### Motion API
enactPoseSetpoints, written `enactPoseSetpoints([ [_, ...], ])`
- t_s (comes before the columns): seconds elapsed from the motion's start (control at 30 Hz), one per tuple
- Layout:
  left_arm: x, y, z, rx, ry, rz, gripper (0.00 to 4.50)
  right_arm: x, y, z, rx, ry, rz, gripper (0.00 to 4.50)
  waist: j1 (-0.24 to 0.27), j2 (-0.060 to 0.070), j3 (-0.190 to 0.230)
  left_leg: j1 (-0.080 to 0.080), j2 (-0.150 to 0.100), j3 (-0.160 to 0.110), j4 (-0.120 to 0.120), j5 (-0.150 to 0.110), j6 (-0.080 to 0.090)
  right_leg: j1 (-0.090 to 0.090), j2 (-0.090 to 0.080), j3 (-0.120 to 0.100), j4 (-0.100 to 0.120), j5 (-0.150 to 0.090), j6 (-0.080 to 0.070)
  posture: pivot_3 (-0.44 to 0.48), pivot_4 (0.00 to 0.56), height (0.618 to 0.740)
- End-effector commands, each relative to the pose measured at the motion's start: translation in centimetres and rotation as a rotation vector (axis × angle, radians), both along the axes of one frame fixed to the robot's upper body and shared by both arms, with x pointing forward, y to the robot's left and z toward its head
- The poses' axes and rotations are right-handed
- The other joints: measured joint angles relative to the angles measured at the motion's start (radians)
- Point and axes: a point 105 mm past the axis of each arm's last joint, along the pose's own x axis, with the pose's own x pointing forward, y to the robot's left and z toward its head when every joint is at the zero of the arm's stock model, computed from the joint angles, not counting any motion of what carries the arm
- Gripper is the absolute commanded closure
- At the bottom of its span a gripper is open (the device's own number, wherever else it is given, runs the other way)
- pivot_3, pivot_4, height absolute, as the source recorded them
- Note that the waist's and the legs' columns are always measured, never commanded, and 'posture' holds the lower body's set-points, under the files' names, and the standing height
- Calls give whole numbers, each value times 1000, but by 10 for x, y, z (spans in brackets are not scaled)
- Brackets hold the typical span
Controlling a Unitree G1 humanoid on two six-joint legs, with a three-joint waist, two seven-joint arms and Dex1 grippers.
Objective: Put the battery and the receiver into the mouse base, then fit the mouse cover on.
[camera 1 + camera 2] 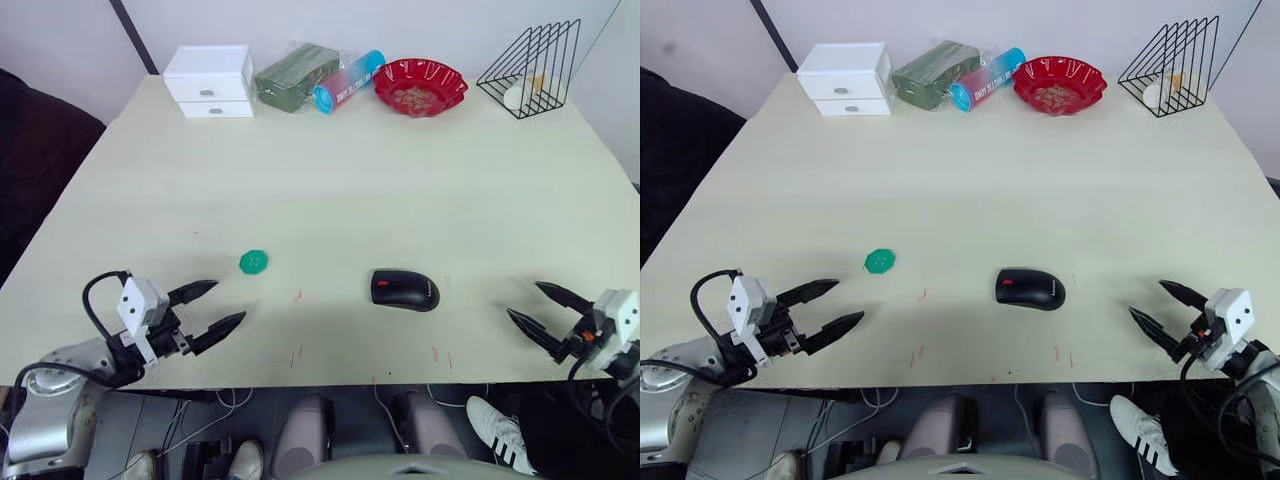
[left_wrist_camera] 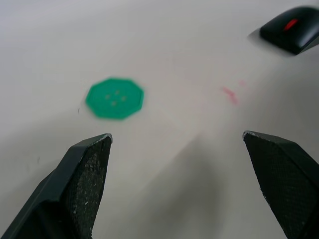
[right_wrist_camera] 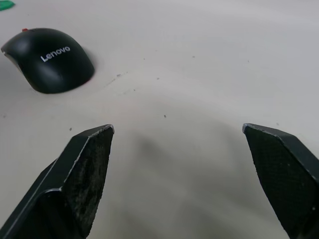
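Black mouse closed up on pale table, both grippers spread and empty.

Smooth black curved mouse cover [image 1: 405, 289], printed "Lenovo", sits fitted on the mouse base near the table's near edge, slightly right of centre; red scroll wheel shows at its left end. Green octagonal plastic disc [image 1: 254, 262] lies to its left, well apart. Left gripper [image 1: 213, 308] at near left, right gripper [image 1: 541, 312] at near right, fingers parted, holding nothing, over the cream tabletop [image 1: 330, 180].
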Motion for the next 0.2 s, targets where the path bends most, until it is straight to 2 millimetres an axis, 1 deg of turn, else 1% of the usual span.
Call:
enactPoseSetpoints([
  [0.03, -1, 10, 7, 36, -35, 75, 0, -8, -13, 4, -27, -25, -7, 53, 1, 0, 0, 0, 0, 0, 0, 0, 0, 0, 0, 0, 0, 0, 0, 0, 150, 740],
  [0.1, -4, 9, 4, 34, -18, 60, 0, -9, -13, 3, -18, -23, -1, 53, 1, 0, 0, 0, 0, 0, 0, 0, 0, 0, 0, 0, 0, 0, 0, 0, 150, 740],
  [0.2, -8, 10, 1, 81, -23, 44, 0, -10, -13, 1, -24, -19, 8, 53, 0, 0, 0, 0, 0, 0, 0, 0, 0, 0, 0, 0, 0, 0, 0, 0, 150, 740],
])
